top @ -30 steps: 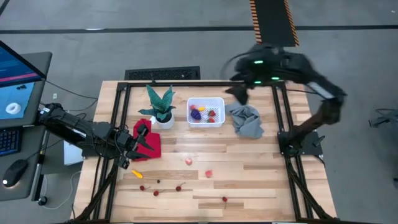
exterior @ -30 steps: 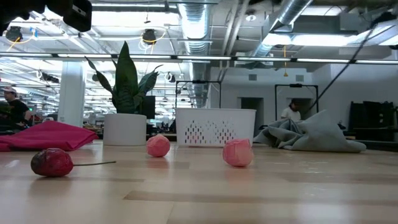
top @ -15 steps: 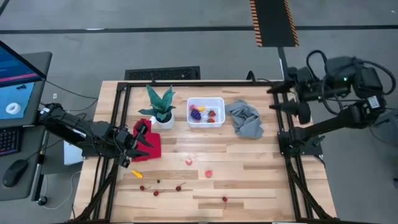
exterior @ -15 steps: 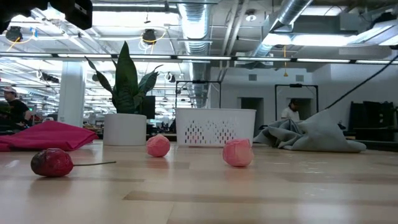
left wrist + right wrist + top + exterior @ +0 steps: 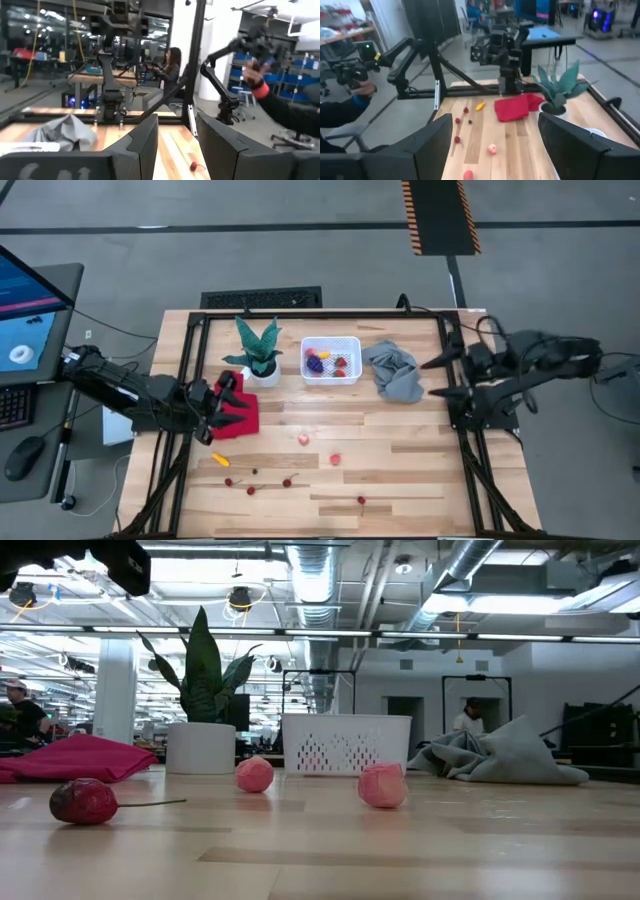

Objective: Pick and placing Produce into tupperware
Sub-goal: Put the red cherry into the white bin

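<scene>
A dark red cherry [image 5: 84,801] with its stem lies nearest on the wooden table [image 5: 320,850], with two pink balls [image 5: 254,775] farther back. Behind them stand a potted plant [image 5: 205,705], the white tupperware [image 5: 346,744], a red cloth [image 5: 75,758] and a crumpled grey cloth [image 5: 500,757].

We see a red cloth [image 5: 238,406] right at the left gripper's tips, a potted plant [image 5: 259,352] just beyond it, and a crumpled grey cloth [image 5: 396,372] near the right gripper, across the wooden table [image 5: 400,470]
</scene>
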